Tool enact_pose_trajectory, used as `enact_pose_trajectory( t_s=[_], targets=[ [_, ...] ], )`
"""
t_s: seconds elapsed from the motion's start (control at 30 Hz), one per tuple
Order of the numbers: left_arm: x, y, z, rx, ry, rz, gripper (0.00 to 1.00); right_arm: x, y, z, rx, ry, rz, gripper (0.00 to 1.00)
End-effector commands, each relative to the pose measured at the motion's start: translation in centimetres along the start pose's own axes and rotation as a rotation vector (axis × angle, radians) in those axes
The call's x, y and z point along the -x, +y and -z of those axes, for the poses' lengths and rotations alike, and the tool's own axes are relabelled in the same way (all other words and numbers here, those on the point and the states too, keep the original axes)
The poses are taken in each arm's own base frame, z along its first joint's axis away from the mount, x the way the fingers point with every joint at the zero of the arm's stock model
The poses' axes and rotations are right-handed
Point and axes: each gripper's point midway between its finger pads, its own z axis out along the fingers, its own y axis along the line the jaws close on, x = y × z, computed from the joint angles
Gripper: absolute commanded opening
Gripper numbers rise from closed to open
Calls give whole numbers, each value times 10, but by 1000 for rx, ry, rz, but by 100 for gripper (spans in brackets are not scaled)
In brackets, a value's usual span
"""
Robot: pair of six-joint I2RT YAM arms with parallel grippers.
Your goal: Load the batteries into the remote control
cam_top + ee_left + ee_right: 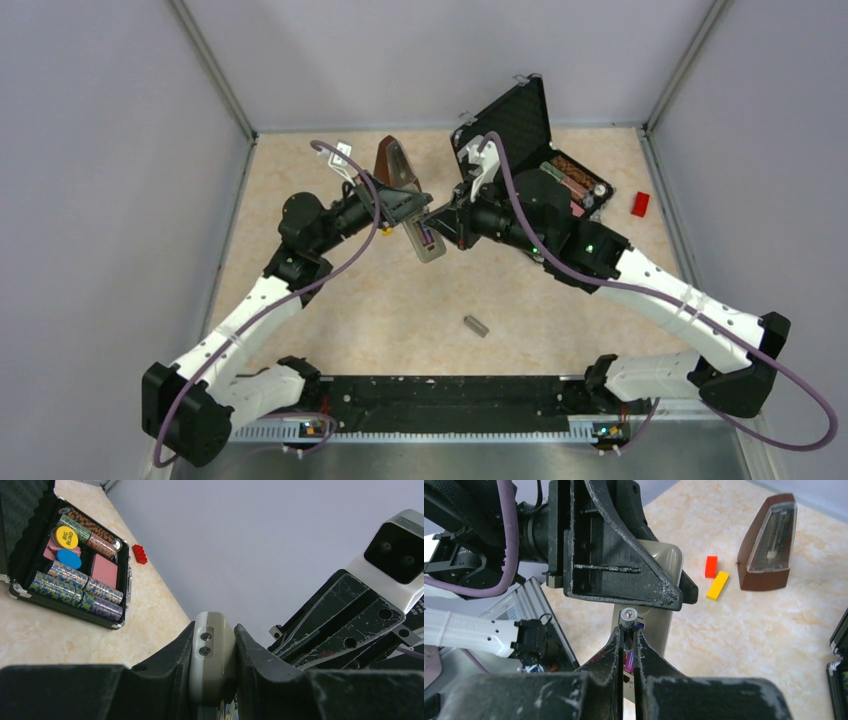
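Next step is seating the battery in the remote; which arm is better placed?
Right, likely: the right fingers pinch a battery, its tip at the remote; the left fingers only clamp the remote.

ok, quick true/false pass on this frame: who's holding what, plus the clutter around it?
1. The left gripper clamps the remote control. True.
2. The right gripper is open and empty. False: it is shut on a battery, right at the remote control.
3. The poker chip case is closed. False: its lid stands open, with chips showing.
4. A red block and a yellow block lie beside the metronome. True.
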Motion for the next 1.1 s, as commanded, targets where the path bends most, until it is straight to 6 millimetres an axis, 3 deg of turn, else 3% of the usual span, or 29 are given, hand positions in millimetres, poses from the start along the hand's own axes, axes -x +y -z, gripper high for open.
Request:
enact_pose_trajectory(
  t_s=[0.0,0.2,0.3,0.4,0.47,0.57,0.67,0.73,1.07],
  targets=[
    [31,-33,5,-63,-122,-56,0,36,7,8,-1,-106,33,0],
    [44,-14,13,41,-234,-65,0,49,-13,7,-90,-156,-114,0],
    [52,3,26,141,-312,-99,0,37,-57,11,-226,-169,-402,0],
    [56,29,46,272,-385,-125,0,-13,-111,17,-388,-175,-776,0],
    [56,36,58,312,-419,-147,0,-51,-133,19,-474,-175,-987,0],
    [54,44,70,355,-446,-148,0,-127,-148,20,-595,-130,-1299,0],
    [47,48,76,374,-433,-137,0,-186,-150,19,-684,-44,-1500,0],
    [43,50,79,381,-426,-131,0,-209,-152,21,-738,-14,-1561,0],
    [35,58,94,413,-440,-108,0,-289,-176,43,-1059,64,-1604,0]
  ],
)
